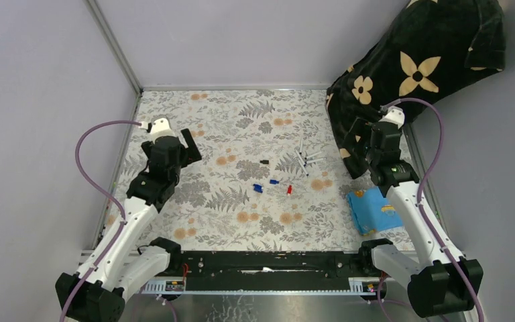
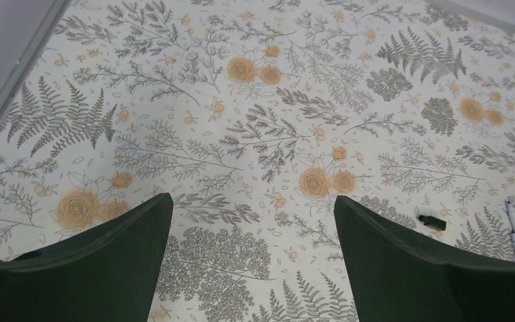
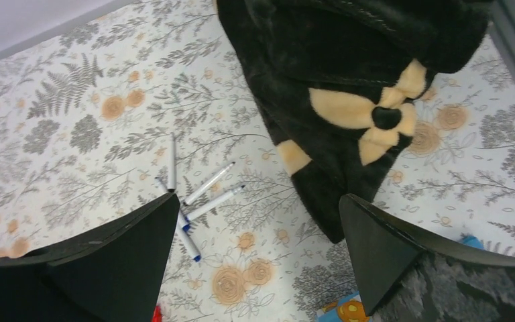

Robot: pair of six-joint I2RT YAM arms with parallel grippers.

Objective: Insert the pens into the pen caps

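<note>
The right claw hangs with its dark fingers spread wide over the fern-printed counter. Several white pens lie fanned just beyond its left finger. A black plush cloth with a cream flower lies ahead, nearer the right finger.

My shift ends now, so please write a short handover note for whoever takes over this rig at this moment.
Left gripper: open, empty, away from the parts.
Right gripper: open, empty, near the thin white-barrelled pens, which lie in a loose cluster.
Short black plastic cap, blue cap and red cap lie separately, apart from the pens.
Done: no pen looks capped.
Left: all pens.
</note>
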